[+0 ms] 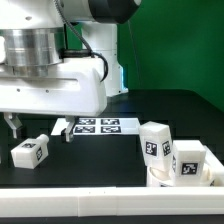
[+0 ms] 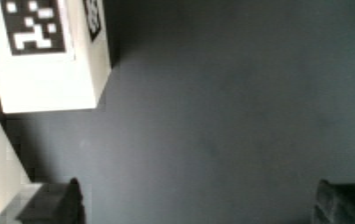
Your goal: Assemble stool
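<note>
— What sits nearest in the exterior view?

— The white rail [image 1: 90,203], along the front edge of the tabletop [image 1: 110,165]. Just behind it, on the exterior view's right, is the seat [image 1: 172,181] with two legs [image 1: 156,140] standing upright at it. Whether they rest in the ring or on it, I cannot tell.

— And the third one?

— The lone leg [image 1: 30,152] lies on its side on the exterior view's left, well apart from the others. The gripper [image 1: 40,131] hovers above it, spread wide and holding nothing. In the wrist view that leg [image 2: 49,55] is off to one side of the fingers [image 2: 58,203], not between them.

— How would it handle?

— Probably light, stiff plastic, smooth and a little slippery, and hardly fragile. I'd take it across its two flat long faces, near the middle, so the block can't pivot.

— And farthest back?

— The marker board [image 1: 97,125], flat on the tabletop.
</note>
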You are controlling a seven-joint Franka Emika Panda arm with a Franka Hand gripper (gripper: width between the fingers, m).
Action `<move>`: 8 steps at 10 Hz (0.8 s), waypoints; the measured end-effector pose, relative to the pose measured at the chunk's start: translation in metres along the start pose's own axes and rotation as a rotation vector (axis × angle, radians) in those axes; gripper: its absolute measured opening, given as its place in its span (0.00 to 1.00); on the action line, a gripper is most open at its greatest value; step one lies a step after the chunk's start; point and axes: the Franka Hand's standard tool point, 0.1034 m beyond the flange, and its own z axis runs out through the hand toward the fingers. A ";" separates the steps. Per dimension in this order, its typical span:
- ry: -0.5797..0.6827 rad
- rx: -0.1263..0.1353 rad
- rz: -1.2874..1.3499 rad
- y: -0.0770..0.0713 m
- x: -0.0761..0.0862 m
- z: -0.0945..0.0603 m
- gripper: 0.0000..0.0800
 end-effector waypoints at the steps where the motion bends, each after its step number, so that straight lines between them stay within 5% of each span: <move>1: -0.048 0.004 0.014 0.008 -0.005 0.003 0.81; 4: -0.281 0.032 0.066 0.036 -0.011 0.012 0.81; 8: -0.533 0.061 0.068 0.040 -0.020 0.013 0.81</move>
